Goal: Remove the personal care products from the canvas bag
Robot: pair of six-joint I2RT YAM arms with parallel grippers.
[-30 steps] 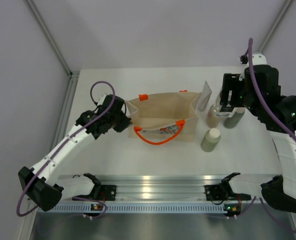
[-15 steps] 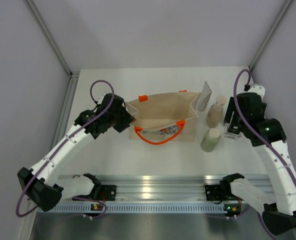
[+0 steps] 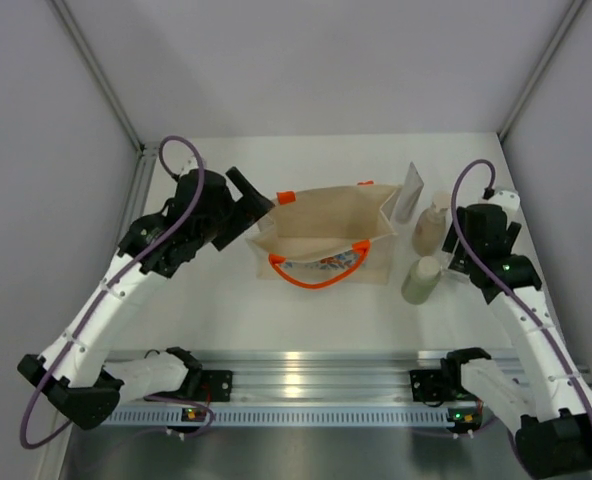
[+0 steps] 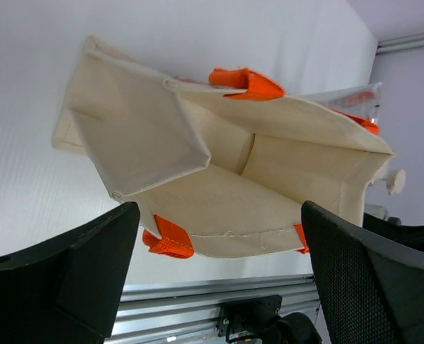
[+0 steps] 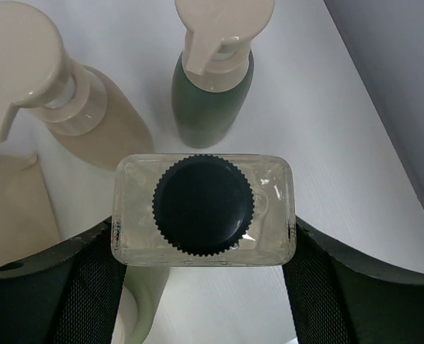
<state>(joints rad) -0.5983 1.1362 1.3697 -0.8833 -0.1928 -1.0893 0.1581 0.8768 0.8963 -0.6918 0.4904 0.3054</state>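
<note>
The beige canvas bag (image 3: 321,232) with orange handles stands mid-table with its mouth up. My left gripper (image 3: 251,205) hovers at its left end, open wide with nothing between the fingers; the left wrist view shows the canvas bag (image 4: 219,165) beyond the left gripper (image 4: 219,287). My right gripper (image 5: 203,251) is shut on a square clear jar (image 5: 203,204) with a dark lid, right of the bag. Around it stand a tan bottle (image 5: 97,115), a grey-green bottle (image 5: 212,93) and a sage bottle (image 3: 421,280). A flat silvery tube (image 3: 411,190) leans at the bag's right end.
The aluminium rail (image 3: 306,375) with the arm bases runs along the near edge. Grey walls close in left, right and behind. The tan bottle (image 3: 431,225) and my right gripper (image 3: 468,262) crowd the right side of the table.
My left gripper has opened, let go of the bag's left end and lifted back. The right arm has come down and nearer with the jar, beside the bottles.
</note>
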